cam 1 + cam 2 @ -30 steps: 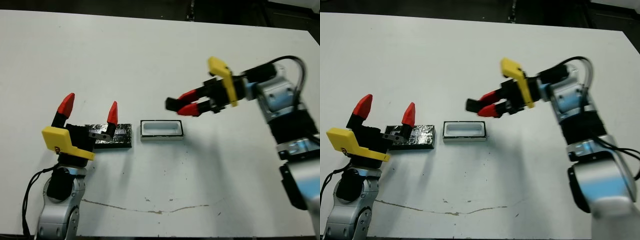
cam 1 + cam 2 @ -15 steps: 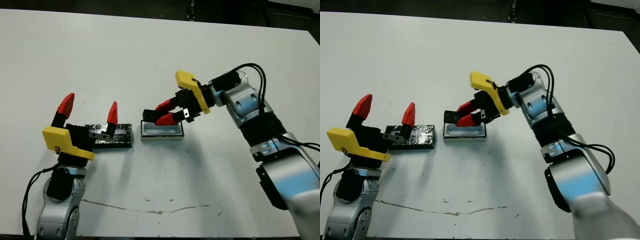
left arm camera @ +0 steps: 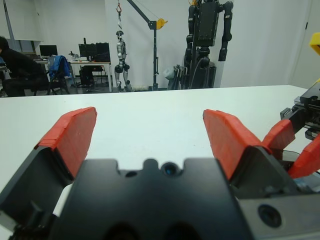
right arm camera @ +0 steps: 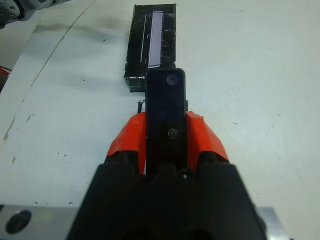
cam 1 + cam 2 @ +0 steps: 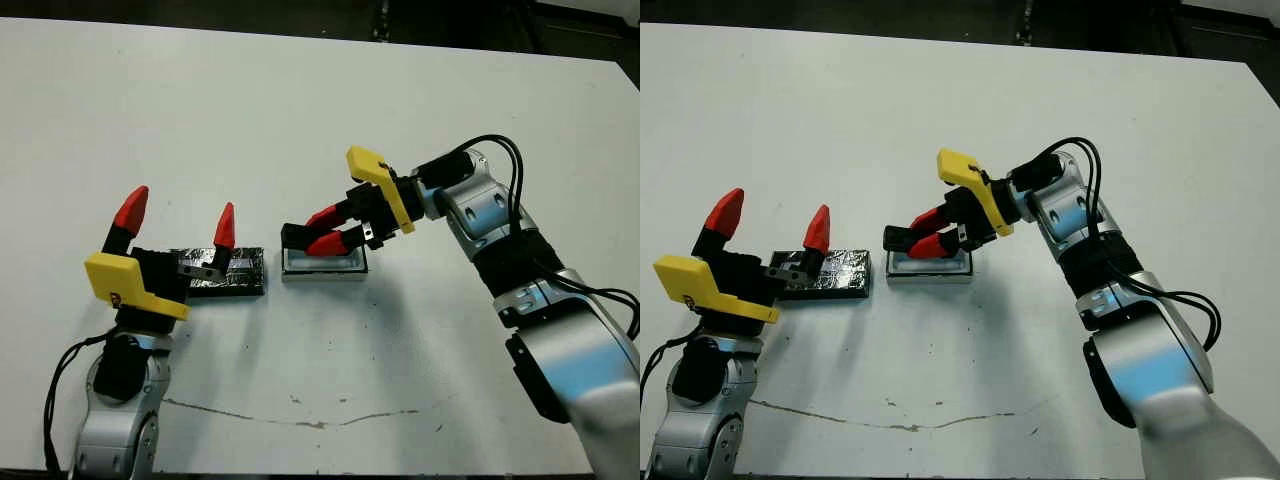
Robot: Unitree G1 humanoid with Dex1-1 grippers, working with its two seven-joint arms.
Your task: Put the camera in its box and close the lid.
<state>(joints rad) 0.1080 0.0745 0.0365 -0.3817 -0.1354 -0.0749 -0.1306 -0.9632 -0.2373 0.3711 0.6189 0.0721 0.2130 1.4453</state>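
Right gripper (image 5: 322, 232) swung in from open table at right, dropped low, now over box (image 5: 340, 268). Camera (image 5: 296, 236) (clamped between red fingers throughout) went from above right half of box to above its left end, sticking out past it toward lid (image 5: 238, 272). Forearm now stretched further across table.

text: none legible | labels: none | lid (image 4: 154, 39) stripe possibly printed, unreadable
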